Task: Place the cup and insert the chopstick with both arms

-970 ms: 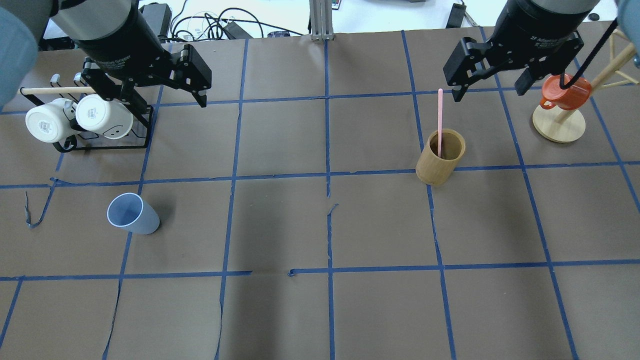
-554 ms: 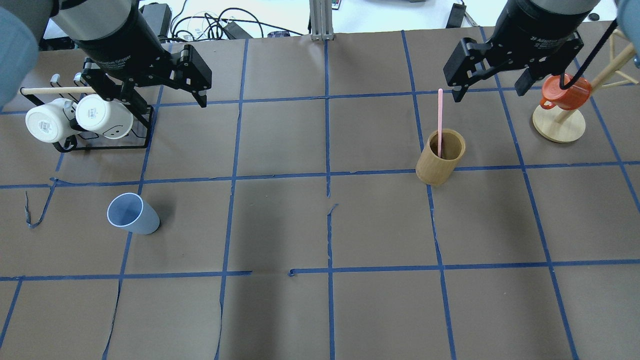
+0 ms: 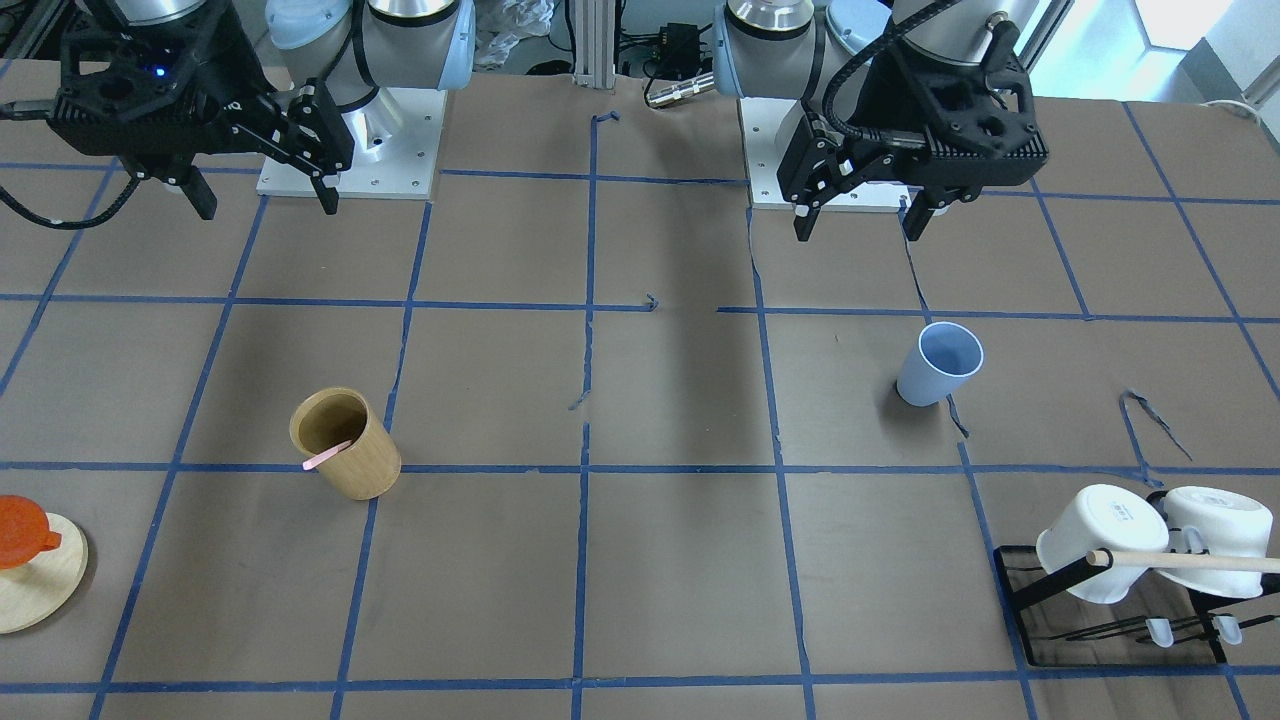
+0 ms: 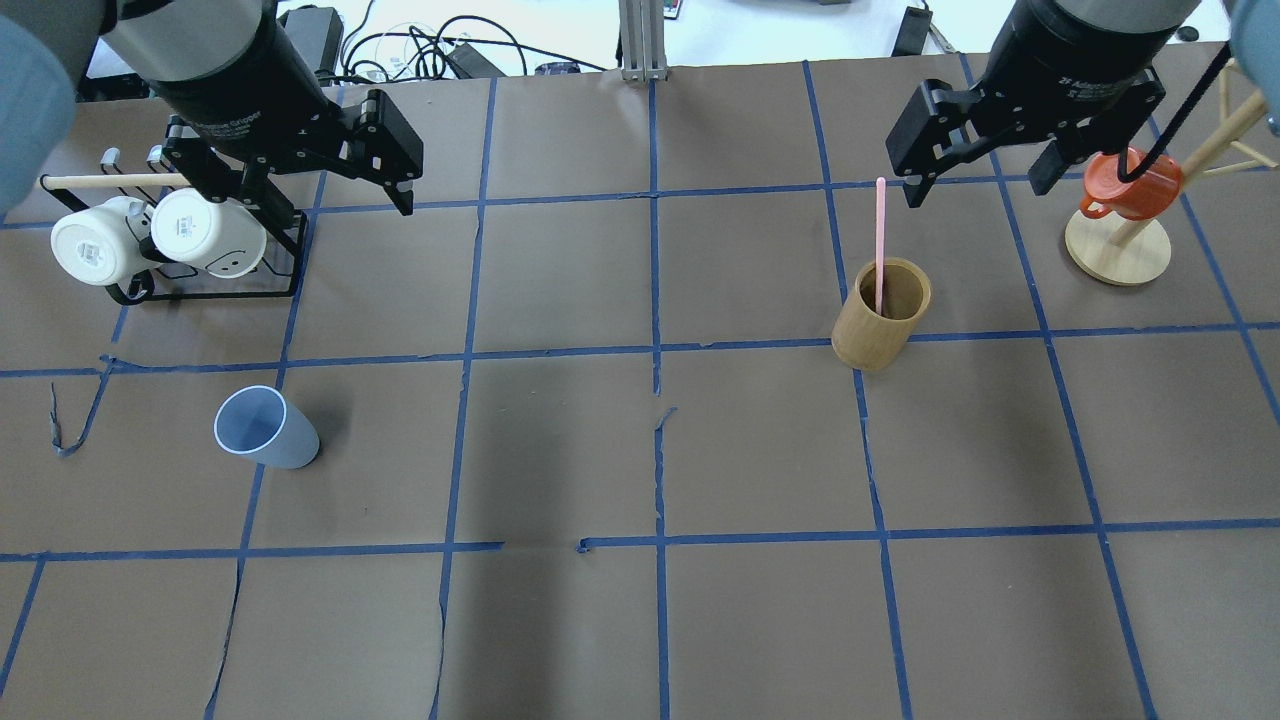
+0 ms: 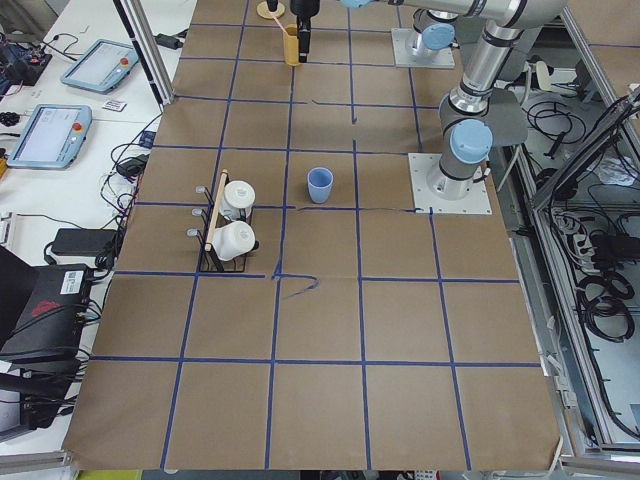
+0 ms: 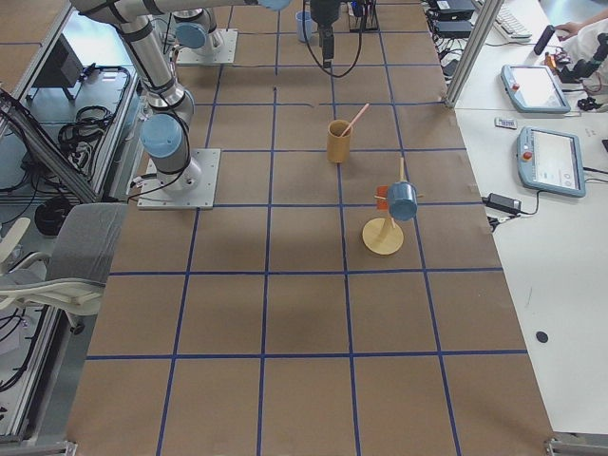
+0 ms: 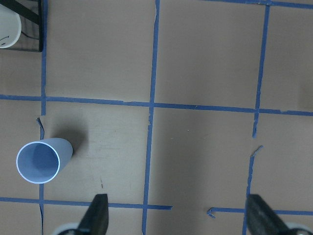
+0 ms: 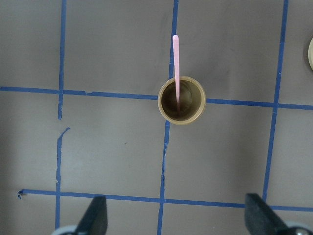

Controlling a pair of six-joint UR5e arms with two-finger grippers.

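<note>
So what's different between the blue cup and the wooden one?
The blue cup is pale blue and tapers toward its base; the wooden cup is tan with straight sides. The blue cup is empty, while the wooden cup holds a pink chopstick that sticks out of it. The blue cup sits on the robot's left side, the wooden cup on its right. Both stand upright, open end up.

The left arm [image 5: 470, 143] and right arm [image 6: 158, 133] are showing silver-grey tubes with pale blue caps at the joints. Each is sitting on a square, light-grey base plate [image 5: 480, 200]. The left gripper [image 3: 856, 232] and right gripper [image 3: 266, 207] are presenting matte black, angular bodies with slim black fingers [image 7: 98, 215]. White lettering [image 4: 1090, 78] is running around the right wrist collar. A ribbed black cable [image 3: 850, 70] is looping along the left wrist. A small blue light [image 3: 150, 71] is glowing on the right gripper's housing.
</note>
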